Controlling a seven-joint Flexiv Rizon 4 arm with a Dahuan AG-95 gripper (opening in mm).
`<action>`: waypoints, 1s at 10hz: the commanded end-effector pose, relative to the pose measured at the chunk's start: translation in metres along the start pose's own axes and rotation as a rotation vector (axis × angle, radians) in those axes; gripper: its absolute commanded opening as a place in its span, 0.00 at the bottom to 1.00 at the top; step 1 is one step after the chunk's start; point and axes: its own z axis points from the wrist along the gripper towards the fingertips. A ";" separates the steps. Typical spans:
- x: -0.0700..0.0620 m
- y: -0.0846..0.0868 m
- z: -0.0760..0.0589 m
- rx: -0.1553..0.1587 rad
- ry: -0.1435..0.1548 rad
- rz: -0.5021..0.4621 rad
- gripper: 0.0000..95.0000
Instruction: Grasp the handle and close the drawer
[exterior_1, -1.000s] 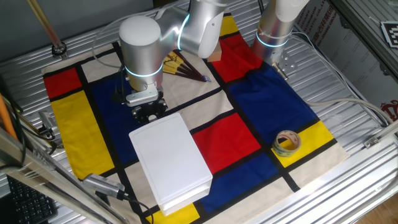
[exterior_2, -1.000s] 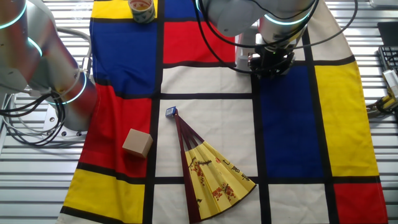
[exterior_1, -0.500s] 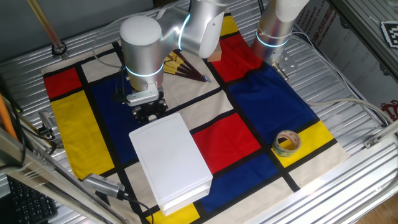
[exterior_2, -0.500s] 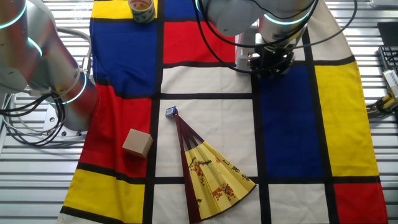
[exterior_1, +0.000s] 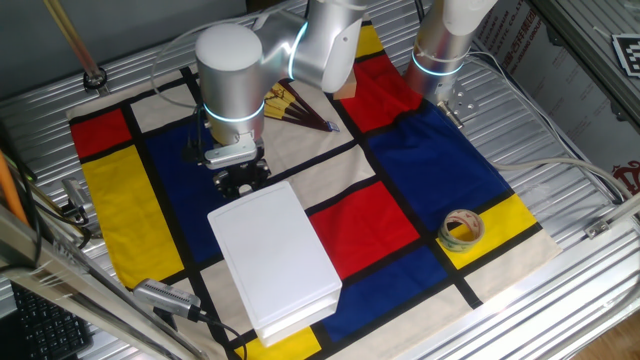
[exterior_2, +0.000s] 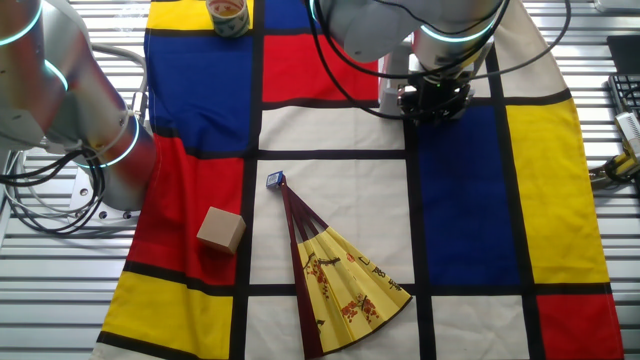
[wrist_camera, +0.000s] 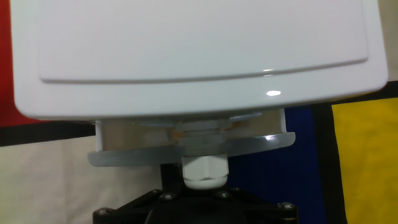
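Observation:
A flat white box (exterior_1: 275, 255) lies on the coloured cloth. In the hand view its lid (wrist_camera: 199, 50) fills the top, and the drawer (wrist_camera: 124, 155) sticks out a short way below it. The handle (wrist_camera: 202, 172), a wide, pale lip, runs along the drawer's front. My gripper's white fingertips are together at the lip, with the black finger links below them. In the fixed views the gripper (exterior_1: 240, 180) (exterior_2: 432, 100) sits at the box's short end, and the arm hides the handle there.
A tan wooden cube (exterior_2: 221, 229) and an open yellow fan (exterior_2: 340, 275) lie on the cloth away from the box. A tape roll (exterior_1: 461, 229) sits on a yellow patch. A second arm's base (exterior_1: 445, 40) stands at the cloth's edge.
My arm and gripper have shifted slightly. Nothing else has moved.

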 end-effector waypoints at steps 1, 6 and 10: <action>0.000 0.000 0.000 0.007 -0.006 0.003 0.00; -0.002 0.001 0.001 0.017 -0.020 0.010 0.00; -0.003 0.001 0.001 0.018 -0.031 0.016 0.00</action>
